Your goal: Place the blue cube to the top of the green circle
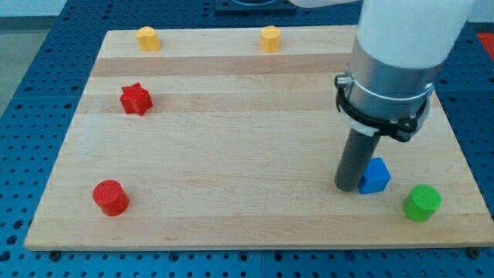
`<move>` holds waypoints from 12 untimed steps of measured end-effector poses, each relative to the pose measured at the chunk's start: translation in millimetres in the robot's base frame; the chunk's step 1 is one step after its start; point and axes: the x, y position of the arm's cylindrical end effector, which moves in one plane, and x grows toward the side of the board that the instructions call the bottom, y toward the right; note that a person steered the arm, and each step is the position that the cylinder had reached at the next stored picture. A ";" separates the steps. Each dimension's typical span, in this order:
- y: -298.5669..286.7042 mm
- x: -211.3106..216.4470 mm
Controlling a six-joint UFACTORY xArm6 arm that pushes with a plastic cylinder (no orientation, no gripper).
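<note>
The blue cube point(376, 176) sits on the wooden board point(231, 154) near the view's bottom right. The green circle point(422, 202) is a short green cylinder just to the cube's lower right, a small gap apart. My tip point(348, 188) stands at the cube's left side, touching or nearly touching it. The dark rod hangs from the arm's white and grey body at the view's upper right.
A red star point(136, 99) lies at the left. A red cylinder point(110, 198) stands at the bottom left. Two yellow blocks sit at the top edge, one at the left point(148, 38) and one near the middle point(269, 38). The board's right edge is close to the green circle.
</note>
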 end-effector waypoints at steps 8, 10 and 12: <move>11.4 3.1; 37.5 1.3; 51.3 -0.4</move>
